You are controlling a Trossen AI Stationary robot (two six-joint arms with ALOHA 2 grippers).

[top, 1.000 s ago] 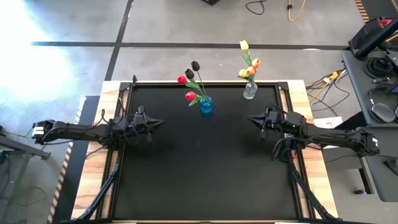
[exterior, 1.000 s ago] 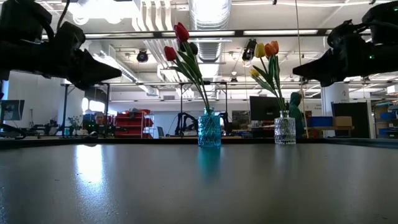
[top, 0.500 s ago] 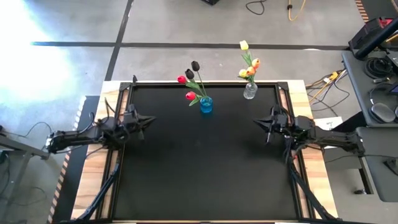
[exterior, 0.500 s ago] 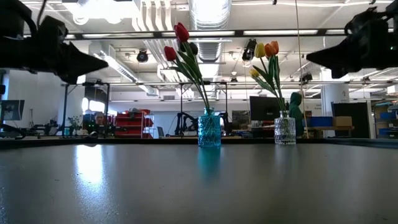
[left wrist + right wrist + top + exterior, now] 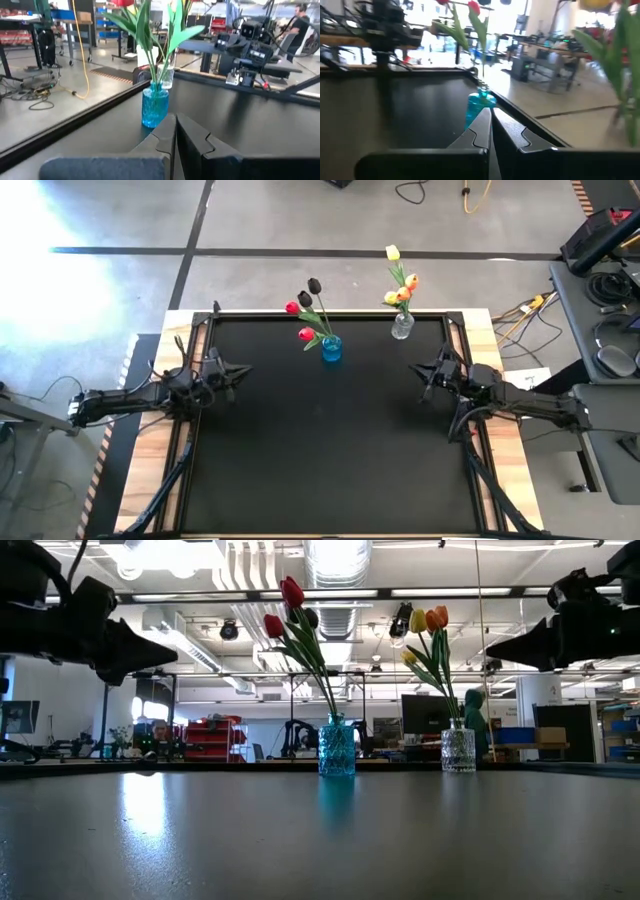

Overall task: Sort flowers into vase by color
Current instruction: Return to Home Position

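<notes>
Two vases stand near the table's far edge. The blue vase (image 5: 331,348) (image 5: 337,748) (image 5: 155,105) (image 5: 480,107) holds red and near-black tulips (image 5: 305,305). The clear vase (image 5: 402,327) (image 5: 458,750) holds yellow and orange tulips (image 5: 400,280); their stems stick into the vases. My left gripper (image 5: 243,369) (image 5: 175,117) hovers shut over the table's left part, pointing right. My right gripper (image 5: 412,372) (image 5: 490,111) hovers shut over the right part, pointing left. Both are well apart from the vases and hold nothing.
The black table top (image 5: 320,450) lies bare between the arms and toward the near edge. A raised black rail (image 5: 330,314) runs along the far edge just behind the vases. Cables and equipment (image 5: 600,240) sit off the table to the right.
Both arms have drawn back a little toward their own sides: the left gripper toward the table's left edge, the right gripper toward the right edge. The gap between them has widened. The vases and flowers have stayed put.
</notes>
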